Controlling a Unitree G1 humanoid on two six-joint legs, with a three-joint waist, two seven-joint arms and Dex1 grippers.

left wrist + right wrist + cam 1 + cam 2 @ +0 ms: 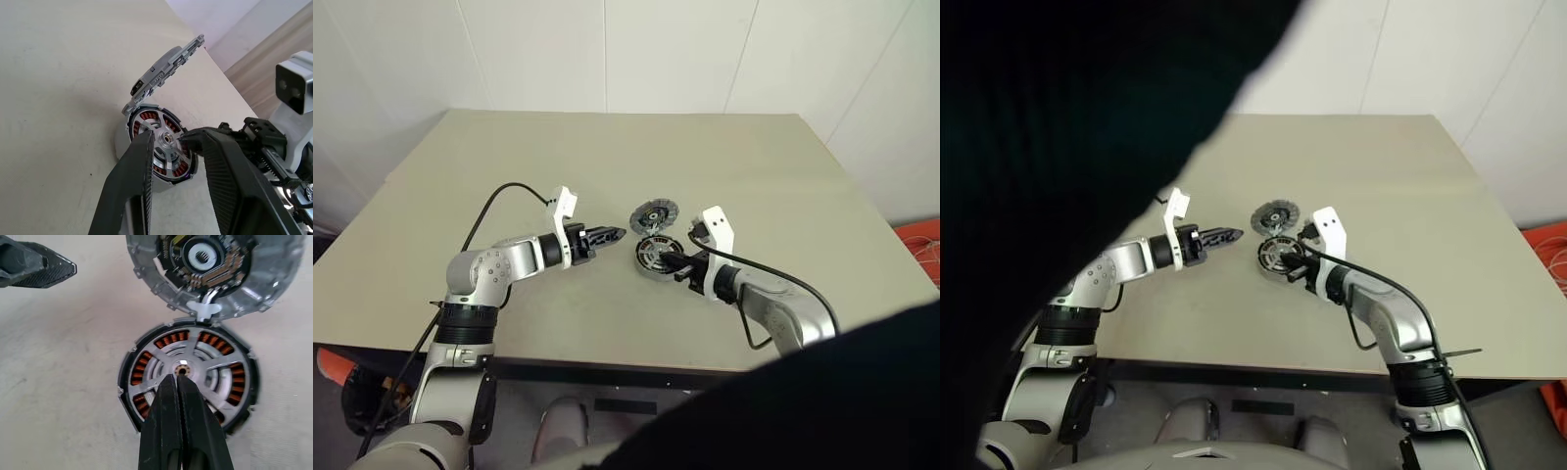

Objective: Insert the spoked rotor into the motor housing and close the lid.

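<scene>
The beige table [607, 166] carries everything, and the motor housing [658, 255] sits on it toward its near edge, a thick round ring with a dark outer rim and copper-coloured windings showing in an arc inside. Lying in the housing is the spoked rotor [195, 363], a pale grey metal disc whose broad spokes run out from a small brassy hub; the copper coils show through the openings between the spokes. Joined to the far edge of the housing by a small white hinge piece, the lid [215, 269] stands open, tilted up and back; its inner face shows a dark ring with copper-toned tracks around a pale centre, set in a silver-grey rim with small notches.

The left gripper [605, 235] hangs just left of the housing, pointing toward it, its two black ribbed fingers [132, 191] partly parted with nothing between them. The right gripper [178, 382] comes at the housing from the near right side, its fingers pressed tight together with nothing between them, tips lying over the rotor right beside the hub
</scene>
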